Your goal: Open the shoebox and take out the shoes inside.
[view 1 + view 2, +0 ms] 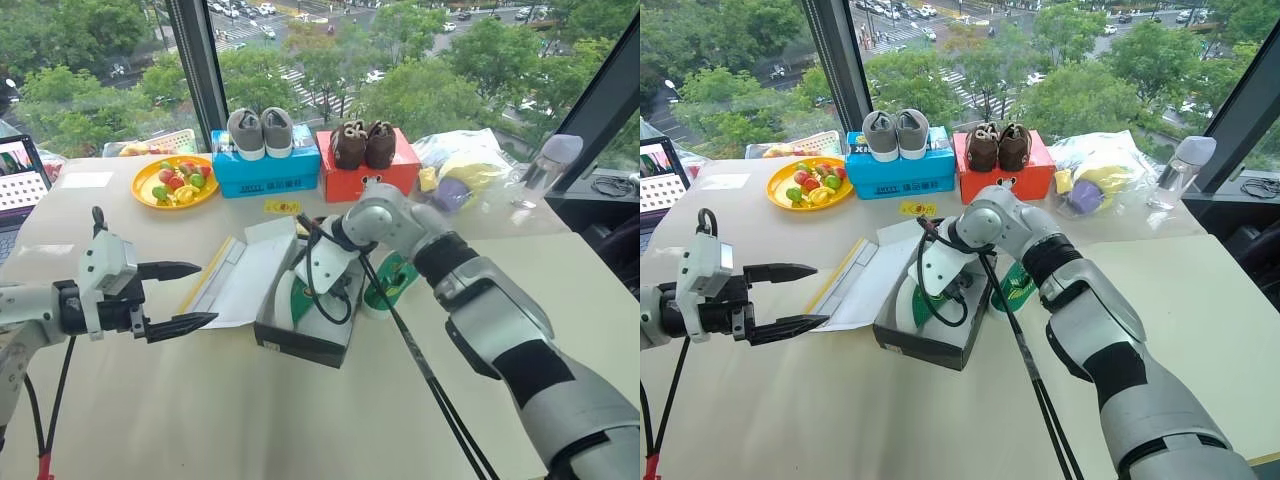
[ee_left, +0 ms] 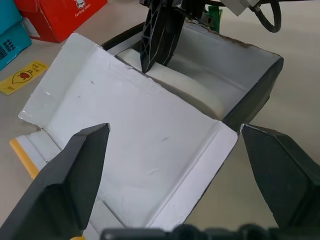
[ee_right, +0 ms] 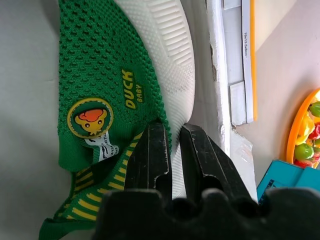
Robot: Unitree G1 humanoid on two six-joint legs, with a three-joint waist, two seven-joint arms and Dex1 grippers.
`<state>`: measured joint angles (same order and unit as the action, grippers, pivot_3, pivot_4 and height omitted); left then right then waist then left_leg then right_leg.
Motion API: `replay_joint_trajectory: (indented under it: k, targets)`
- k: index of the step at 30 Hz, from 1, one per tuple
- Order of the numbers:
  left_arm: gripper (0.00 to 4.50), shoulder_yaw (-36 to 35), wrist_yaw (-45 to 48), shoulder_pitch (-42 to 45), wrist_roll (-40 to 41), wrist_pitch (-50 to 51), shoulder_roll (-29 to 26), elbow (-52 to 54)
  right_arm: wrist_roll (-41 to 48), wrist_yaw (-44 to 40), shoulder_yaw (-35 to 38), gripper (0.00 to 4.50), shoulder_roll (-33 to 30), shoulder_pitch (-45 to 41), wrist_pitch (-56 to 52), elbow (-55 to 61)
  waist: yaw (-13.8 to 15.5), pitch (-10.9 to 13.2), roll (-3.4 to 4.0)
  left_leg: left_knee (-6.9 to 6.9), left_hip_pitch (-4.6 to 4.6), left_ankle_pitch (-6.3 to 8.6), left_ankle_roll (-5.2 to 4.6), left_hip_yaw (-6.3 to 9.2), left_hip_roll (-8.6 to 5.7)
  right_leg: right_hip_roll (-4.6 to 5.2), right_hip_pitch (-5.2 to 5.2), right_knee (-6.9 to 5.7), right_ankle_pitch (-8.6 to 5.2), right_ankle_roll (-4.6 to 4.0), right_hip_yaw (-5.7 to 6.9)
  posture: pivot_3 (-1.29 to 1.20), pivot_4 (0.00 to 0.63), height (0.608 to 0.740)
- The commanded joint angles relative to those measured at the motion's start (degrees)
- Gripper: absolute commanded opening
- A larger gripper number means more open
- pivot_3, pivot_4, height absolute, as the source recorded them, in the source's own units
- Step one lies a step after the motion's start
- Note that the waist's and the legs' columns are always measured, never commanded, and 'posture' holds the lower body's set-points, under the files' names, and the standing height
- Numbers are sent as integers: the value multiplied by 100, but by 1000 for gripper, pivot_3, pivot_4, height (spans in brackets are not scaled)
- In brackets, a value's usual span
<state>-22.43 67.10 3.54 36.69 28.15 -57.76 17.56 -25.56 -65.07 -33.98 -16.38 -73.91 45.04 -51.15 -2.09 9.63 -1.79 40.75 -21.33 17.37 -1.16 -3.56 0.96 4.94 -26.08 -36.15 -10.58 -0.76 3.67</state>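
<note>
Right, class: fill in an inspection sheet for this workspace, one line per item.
Surface: beige table.
Job's things: shoebox open, lid folded back; one green shoe inside, another beside the box.
Clutter: fruit plate, blue box with grey shoes, red box with brown shoes, laptop.
Grippers: left gripper open; right gripper shut on the shoe's sole.
Cables: black cable along right arm.
Surroundings: window, trees.

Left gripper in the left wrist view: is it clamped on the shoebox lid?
No: the left gripper is open above the shoebox lid.
</note>
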Motion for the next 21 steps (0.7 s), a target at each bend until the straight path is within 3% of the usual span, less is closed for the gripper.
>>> replay_joint_trajectory:
  k: [1, 10, 17, 21]
  targets:
    - [4500, -33, 51, 61, -35, -171, 3, -7, -40, -345, -201, 3, -26, 261, -121, 44, -2, 0, 0, 0, 0, 0, 0, -1, 0, 0, 0, 0, 0, 0, 0, 0, 150, 731]
    - [4500, 62, 66, 134, -96, -212, 40, -33, 525, -336, 395, 3, -284, 314, -878, 1017, 20, 1, 1, 0, -6, 1, -2, -1, 0, 0, -5, 0, 0, 0, 1, 0, 150, 731]
    - [4500, 114, 67, 158, -125, -249, 53, -60, 1842, -695, 1291, 3, -636, 542, -2503, 2790, 78, 3, 2, 2, -39, 1, -2, 3, 2, -2, -25, -1, 1, 1, 9, 0, 150, 731]
    - [4500, 138, 79, 185, -139, -268, 57, -82, 1927, -535, 1484, 3, -758, 644, -3040, 3099, 110, 3, 2, 2, -43, 3, -5, 4, 5, -5, -24, 1, 1, 2, 14, 0, 150, 731]
